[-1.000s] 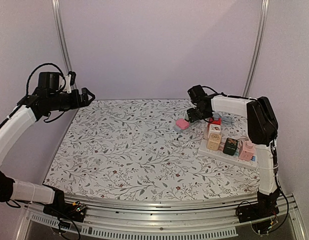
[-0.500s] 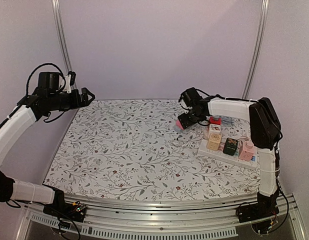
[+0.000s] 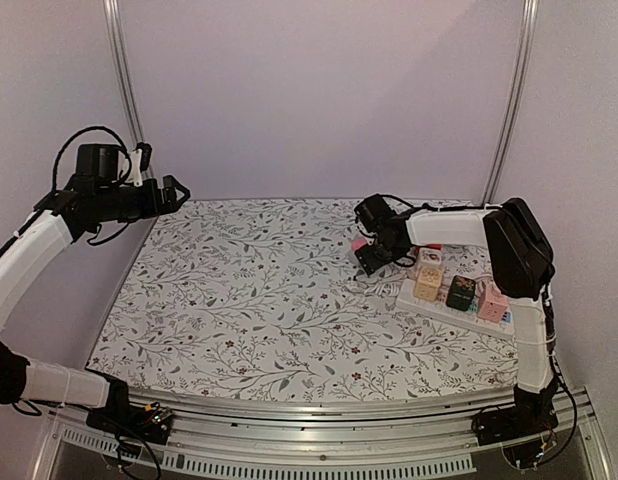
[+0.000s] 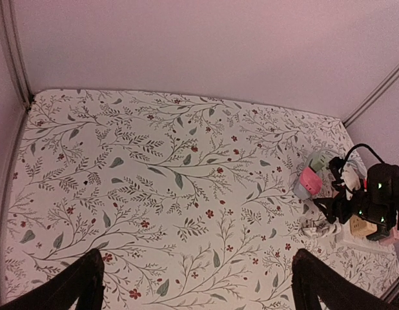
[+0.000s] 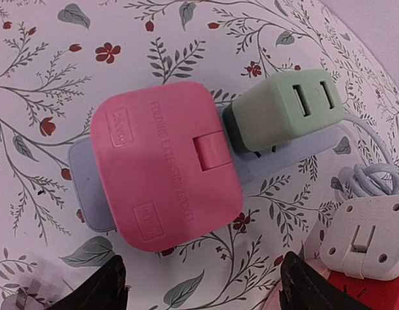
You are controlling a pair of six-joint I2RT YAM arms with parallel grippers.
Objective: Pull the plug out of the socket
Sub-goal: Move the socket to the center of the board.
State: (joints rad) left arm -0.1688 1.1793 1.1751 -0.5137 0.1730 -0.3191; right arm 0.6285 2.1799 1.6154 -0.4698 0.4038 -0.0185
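A pink folding extension socket lies flat on a pale grey base on the flowered table. A light green plug is plugged into its far right side. My right gripper is open, hanging just above the socket's near edge and holding nothing. In the top view the right gripper covers most of the socket. The left wrist view shows the socket and the green plug far to the right. My left gripper is open and empty, high over the table's back left corner.
A white power strip at the right edge carries a beige cube, a dark green cube and a pink cube. A white plug on a red block and a coiled white cable lie right of the socket.
My right gripper has moved left and down from beside the pink socket to just over it. The left arm has not moved.
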